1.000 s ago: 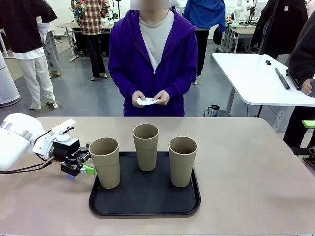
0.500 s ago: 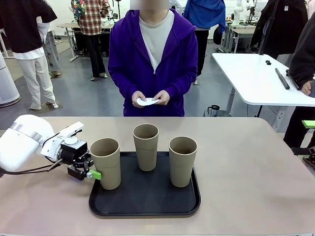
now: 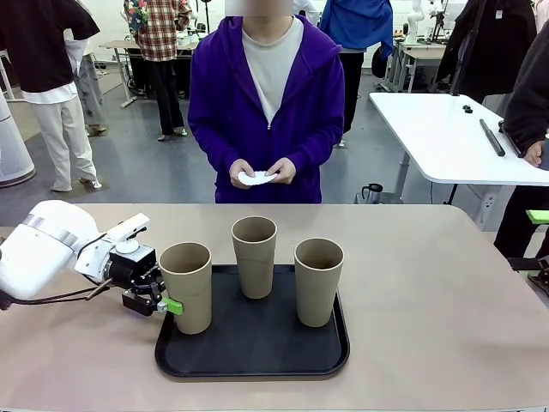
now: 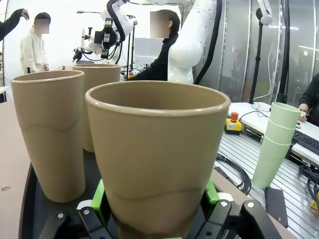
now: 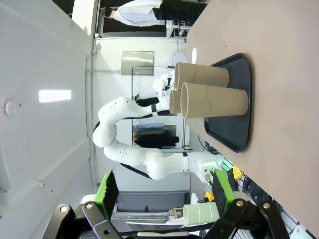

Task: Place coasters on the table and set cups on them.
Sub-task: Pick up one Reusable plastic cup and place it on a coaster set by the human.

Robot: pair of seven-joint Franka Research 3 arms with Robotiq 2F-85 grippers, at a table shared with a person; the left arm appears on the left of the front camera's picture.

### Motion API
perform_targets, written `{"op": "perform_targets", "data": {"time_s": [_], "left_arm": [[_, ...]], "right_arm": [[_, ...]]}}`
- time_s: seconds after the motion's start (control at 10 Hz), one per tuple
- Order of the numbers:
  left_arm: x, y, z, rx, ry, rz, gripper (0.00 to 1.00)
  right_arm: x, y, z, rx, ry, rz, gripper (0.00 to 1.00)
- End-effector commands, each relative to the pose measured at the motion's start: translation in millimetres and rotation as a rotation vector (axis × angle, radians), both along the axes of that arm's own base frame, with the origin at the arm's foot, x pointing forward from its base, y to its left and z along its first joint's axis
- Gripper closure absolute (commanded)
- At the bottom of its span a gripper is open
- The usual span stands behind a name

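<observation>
Beige table (image 3: 429, 326) in lab (image 3: 154, 172), L end effector (image 3: 165, 300) straddles cup (image 3: 185, 283), grip unclear, R end effector (image 5: 164, 191) spread

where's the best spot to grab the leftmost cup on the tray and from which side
Grip the leftmost cup low on its wall, near the base, coming in level from the robot's left. It stands upright and tapers narrower downward, so the jaws span it there; the middle cup crowds its other side. The left gripper straddles that spot.

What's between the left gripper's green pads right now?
The leftmost cup, on the black tray: left wrist view shows its lower body flanked by the left gripper's pads. Contact unclear.
</observation>
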State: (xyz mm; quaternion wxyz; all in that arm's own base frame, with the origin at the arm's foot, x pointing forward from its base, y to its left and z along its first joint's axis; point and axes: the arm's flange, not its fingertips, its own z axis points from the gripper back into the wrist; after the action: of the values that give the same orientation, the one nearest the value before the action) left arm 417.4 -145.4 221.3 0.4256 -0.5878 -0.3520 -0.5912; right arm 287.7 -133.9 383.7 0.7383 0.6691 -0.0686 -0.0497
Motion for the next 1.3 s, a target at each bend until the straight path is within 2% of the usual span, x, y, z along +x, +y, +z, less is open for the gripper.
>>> {"op": "perform_targets", "data": {"time_s": [0.0, 0.2, 0.4, 0.6, 0.7, 0.8, 0.9, 1.0, 1.1, 1.2], "left_arm": [[-2, -3, 2, -0.012, -0.037, -0.009, 1.00], [-8, -2, 18, 0.033, -0.066, 0.014, 1.00], [-16, 1, 97, -0.003, -0.057, 0.146, 1.00], [-26, 3, 181, -0.031, -0.078, 0.225, 1.00], [-28, 2, 209, -0.016, -0.095, 0.238, 1.00], [-25, 0, 229, -0.016, -0.088, 0.247, 1.00], [-23, -1, 239, 0.004, -0.089, 0.264, 1.00], [-24, -2, 240, 0.046, -0.056, 0.263, 1.00], [-27, 5, 245, -0.024, -0.106, 0.229, 1.00], [-27, 5, 245, -0.024, -0.106, 0.229, 1.00]], "right_arm": [[1, 0, 1, 0.009, -0.008, -0.007, 0.00], [1, 0, 1, 0.009, -0.008, -0.007, 0.00], [1, 0, 1, 0.009, -0.008, -0.007, 0.00], [1, 0, 1, 0.009, -0.008, -0.007, 0.00], [1, 0, 1, 0.009, -0.008, -0.007, 0.00], [1, 0, 1, 0.009, -0.008, -0.007, 0.00], [1, 0, 1, 0.009, -0.008, -0.007, 0.00], [1, 0, 1, 0.009, -0.008, -0.007, 0.00], [1, 0, 1, 0.009, -0.008, -0.007, 0.00], [1, 0, 1, 0.009, -0.008, -0.007, 0.00]]}}
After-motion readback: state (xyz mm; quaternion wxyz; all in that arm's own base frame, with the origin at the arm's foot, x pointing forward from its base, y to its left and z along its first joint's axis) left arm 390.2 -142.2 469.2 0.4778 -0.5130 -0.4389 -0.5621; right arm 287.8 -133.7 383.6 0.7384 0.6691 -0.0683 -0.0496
